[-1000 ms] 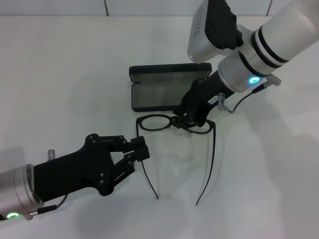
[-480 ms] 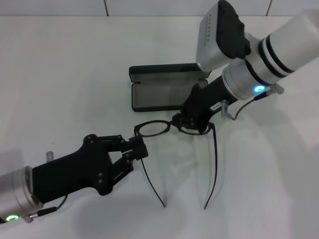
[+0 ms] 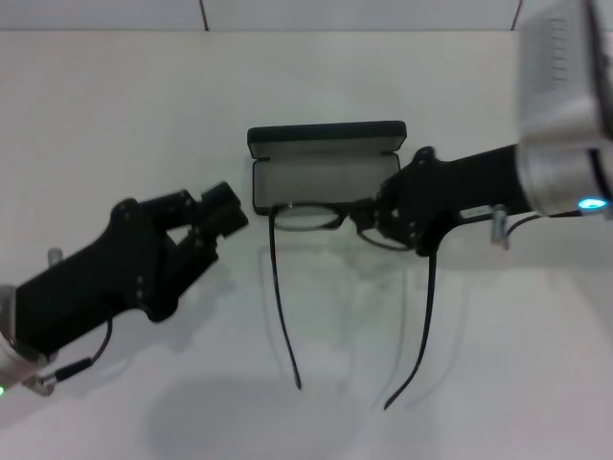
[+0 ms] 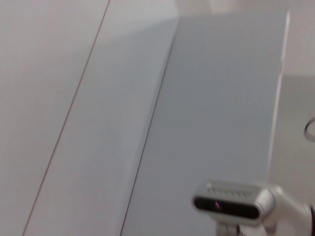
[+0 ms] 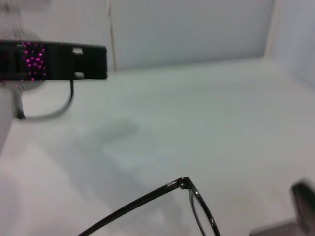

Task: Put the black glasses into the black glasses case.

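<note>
Right pincer [image 3: 375, 217] grips black glasses [image 3: 311, 218] over black glasses case [image 3: 326, 153].

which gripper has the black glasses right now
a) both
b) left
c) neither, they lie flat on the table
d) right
d: the right gripper is shut on the black glasses at the frame's bridge, by the open black glasses case, while the left gripper is apart from them.
</note>
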Available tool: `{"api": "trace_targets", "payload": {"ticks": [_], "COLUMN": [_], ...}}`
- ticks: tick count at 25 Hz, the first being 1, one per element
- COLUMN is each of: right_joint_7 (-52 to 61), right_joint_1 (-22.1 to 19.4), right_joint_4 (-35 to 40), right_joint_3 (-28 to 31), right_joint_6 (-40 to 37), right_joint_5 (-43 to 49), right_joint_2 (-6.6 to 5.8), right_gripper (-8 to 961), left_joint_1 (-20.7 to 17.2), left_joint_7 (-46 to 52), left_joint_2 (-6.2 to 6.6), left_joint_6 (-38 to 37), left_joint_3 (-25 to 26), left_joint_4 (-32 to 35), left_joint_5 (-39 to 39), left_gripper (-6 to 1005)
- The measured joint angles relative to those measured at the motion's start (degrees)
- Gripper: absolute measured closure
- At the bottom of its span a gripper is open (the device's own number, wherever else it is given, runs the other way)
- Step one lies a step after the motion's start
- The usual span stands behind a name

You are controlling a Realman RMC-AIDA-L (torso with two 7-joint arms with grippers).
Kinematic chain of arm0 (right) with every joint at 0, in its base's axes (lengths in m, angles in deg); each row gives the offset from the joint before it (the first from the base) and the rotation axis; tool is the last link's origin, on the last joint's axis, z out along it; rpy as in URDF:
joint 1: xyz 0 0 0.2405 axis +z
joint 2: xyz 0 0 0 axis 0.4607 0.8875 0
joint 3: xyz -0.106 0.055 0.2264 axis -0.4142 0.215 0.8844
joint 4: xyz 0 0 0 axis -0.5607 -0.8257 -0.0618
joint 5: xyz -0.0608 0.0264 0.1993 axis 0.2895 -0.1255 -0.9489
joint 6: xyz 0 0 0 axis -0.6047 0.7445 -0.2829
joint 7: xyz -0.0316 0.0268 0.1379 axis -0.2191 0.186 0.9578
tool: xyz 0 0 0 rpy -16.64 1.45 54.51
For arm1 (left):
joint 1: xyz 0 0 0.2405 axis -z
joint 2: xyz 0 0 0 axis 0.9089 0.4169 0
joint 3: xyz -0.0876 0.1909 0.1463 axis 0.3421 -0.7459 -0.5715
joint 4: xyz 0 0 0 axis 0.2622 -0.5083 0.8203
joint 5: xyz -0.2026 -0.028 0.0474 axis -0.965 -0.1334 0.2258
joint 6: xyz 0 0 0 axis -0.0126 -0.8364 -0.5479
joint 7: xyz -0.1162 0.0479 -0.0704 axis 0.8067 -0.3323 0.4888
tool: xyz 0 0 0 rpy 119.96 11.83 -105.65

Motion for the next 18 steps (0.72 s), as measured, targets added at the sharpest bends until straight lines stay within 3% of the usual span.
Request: {"api": "trace_targets", "payload": {"ticks": [5,8,12,18], "right_joint_7": [-9.1,-13.7,-18.3,-19.6], "right_joint_1": [-8.9,-11.2,-11.1,-8.2], "right_joint_4": [2.0,-0.5,-7.1,-13.9], "right_joint_3": [5.6,9.4,13.3,17.3], "right_joint_6": [-4.2,-8.5,-14.7,-19.6], "right_joint_5": [-13.1,-21.3,-29.5,-31.1], "right_joint_2": [-0.06,-0.10,-0.20,-0.23], "right_gripper": [917,917,917,918], "left_joint_1": [3.0,5.3,8.4,11.7], "left_joint_7": [0.0,0.0,-0.6,-3.1], "left_joint_2": [-0.15,-0.18,-0.40,-0.62], "left_joint_6": [-3.2,-4.2,-4.4,-4.4], "left_joint_3": [-0.4,-2.0,-6.3,-8.7], "left_joint_4": [-1.8,-2.1,-2.2,-5.5], "left_joint_5": [-3.6,-3.6,-3.9,-4.4], "left_gripper": [921,925,929,962]}}
